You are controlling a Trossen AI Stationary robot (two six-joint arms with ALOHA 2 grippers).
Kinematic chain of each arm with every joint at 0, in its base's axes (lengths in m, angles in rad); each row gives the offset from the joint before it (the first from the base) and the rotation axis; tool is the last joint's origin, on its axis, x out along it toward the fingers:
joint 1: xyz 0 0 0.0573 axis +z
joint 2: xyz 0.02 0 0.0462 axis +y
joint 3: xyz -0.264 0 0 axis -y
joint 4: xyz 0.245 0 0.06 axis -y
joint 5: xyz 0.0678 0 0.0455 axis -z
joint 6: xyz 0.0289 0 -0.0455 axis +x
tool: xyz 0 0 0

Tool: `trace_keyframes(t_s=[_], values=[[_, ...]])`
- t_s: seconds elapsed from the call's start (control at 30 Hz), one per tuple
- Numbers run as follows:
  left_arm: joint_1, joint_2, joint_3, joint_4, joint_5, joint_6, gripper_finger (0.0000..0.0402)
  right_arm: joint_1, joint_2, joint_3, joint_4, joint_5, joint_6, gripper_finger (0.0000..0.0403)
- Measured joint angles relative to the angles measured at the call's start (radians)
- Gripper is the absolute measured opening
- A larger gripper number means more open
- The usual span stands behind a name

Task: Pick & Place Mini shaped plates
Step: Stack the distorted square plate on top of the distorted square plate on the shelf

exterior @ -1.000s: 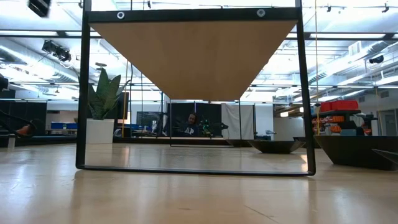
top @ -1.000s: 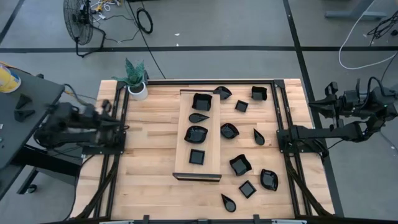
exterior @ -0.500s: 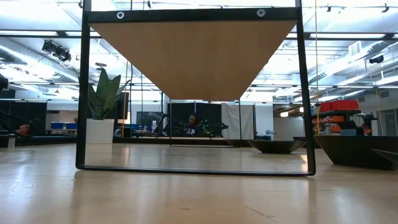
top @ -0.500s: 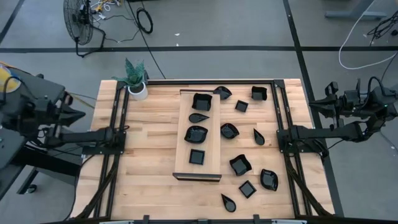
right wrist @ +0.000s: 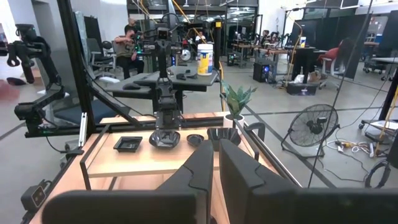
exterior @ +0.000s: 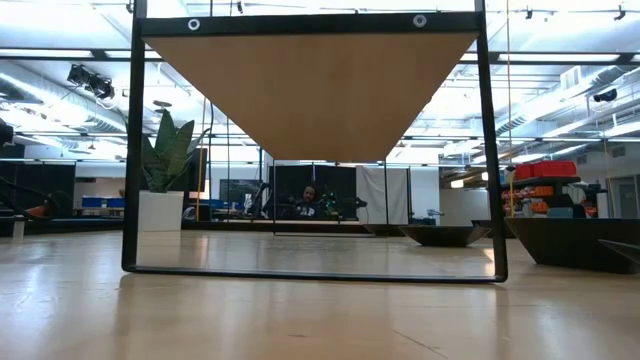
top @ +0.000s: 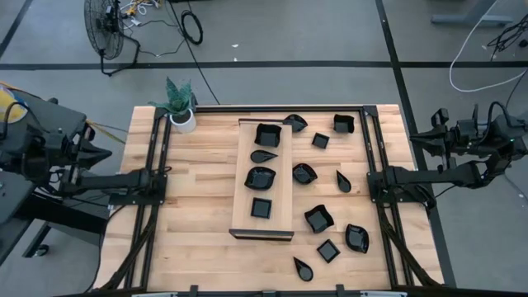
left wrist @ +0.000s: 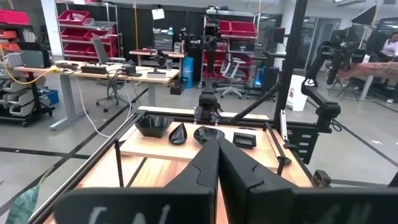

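Left hand (left wrist: pixel 217 163) parked off the surface (top: pixel 198 206) at 9 o'clock, fingers pressed together, gripping nothing. Right hand (right wrist: pixel 216 163) parked off it at 3 o'clock, fingers nearly together, empty. 4 mini shaped plates (top: pixel 261 177) lined up on the wooden board (top: pixel 244 190) at centre; 9 more scattered toward 3 and 5 o'clock. Potted plant (top: pixel 181 103) at 11 o'clock.

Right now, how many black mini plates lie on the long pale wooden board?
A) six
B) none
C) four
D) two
C: the high view shows four mini plates in a row along the wooden board, with the other plates on the table to its right.
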Motion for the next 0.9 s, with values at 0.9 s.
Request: trace_keyframes(t_s=[0.9], values=[[0.000,0.000,0.000,0.000,0.000,0.005,0.0014,0.000,0.000,0.000,0.000,0.000,-0.005,0.0034]])
